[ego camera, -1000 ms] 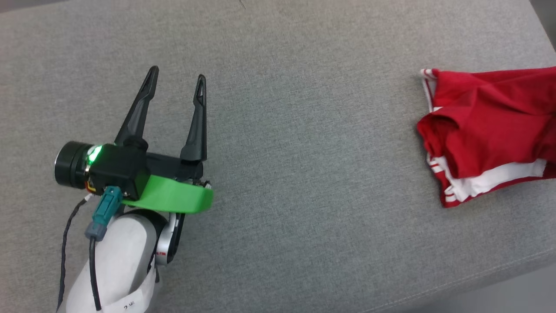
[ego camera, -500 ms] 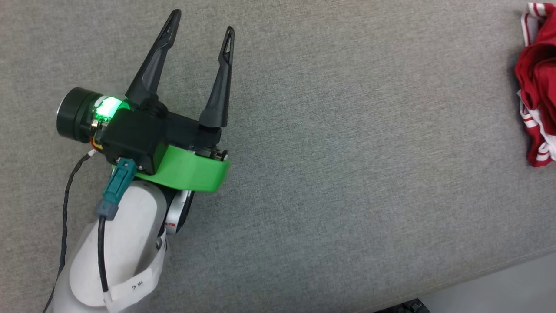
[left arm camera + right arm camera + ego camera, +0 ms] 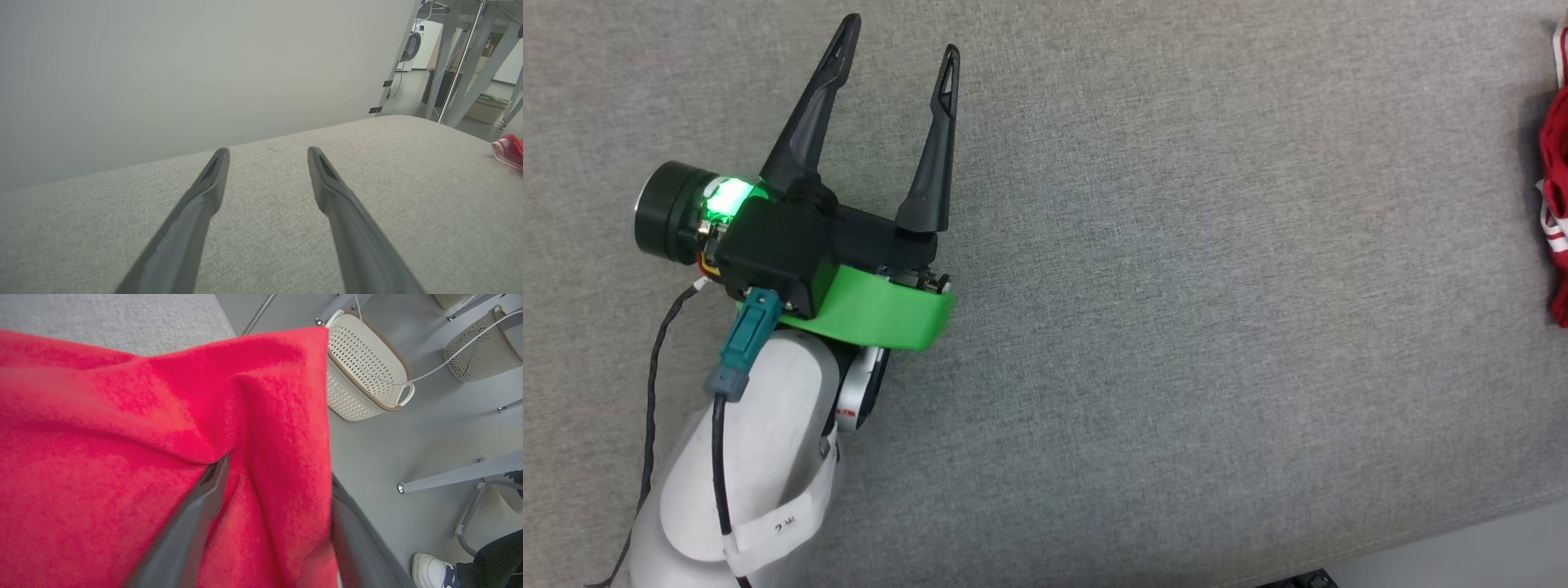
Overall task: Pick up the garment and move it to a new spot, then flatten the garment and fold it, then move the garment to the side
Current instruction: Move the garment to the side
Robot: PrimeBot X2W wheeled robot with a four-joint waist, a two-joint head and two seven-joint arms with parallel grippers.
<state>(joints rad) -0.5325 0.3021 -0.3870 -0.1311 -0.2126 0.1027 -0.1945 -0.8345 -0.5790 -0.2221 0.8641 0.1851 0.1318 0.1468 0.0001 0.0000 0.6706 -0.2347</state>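
The garment [image 3: 1558,212], red with striped trim, lies bunched at the far right edge of the head view on the grey padded table [image 3: 1176,286]. In the left wrist view a red corner of the garment [image 3: 508,149] lies far to the right. My left gripper [image 3: 900,37] is open and empty above the table's left part, its fingers [image 3: 267,150] spread over bare fabric. In the right wrist view red cloth [image 3: 122,437] drapes over and between my right gripper's [image 3: 278,469] fingers, which stand wide apart; their tips are hidden by the cloth.
The table's front edge [image 3: 1462,531] runs along the lower right. Beside the table's right end stand two cream perforated baskets [image 3: 363,371] [image 3: 478,343], metal legs [image 3: 457,475], and a person's white shoe [image 3: 433,571]. A pale wall [image 3: 204,73] is behind the table.
My right gripper has carried the garment to the picture's right edge. My left gripper stays open and has moved down in the last half second.
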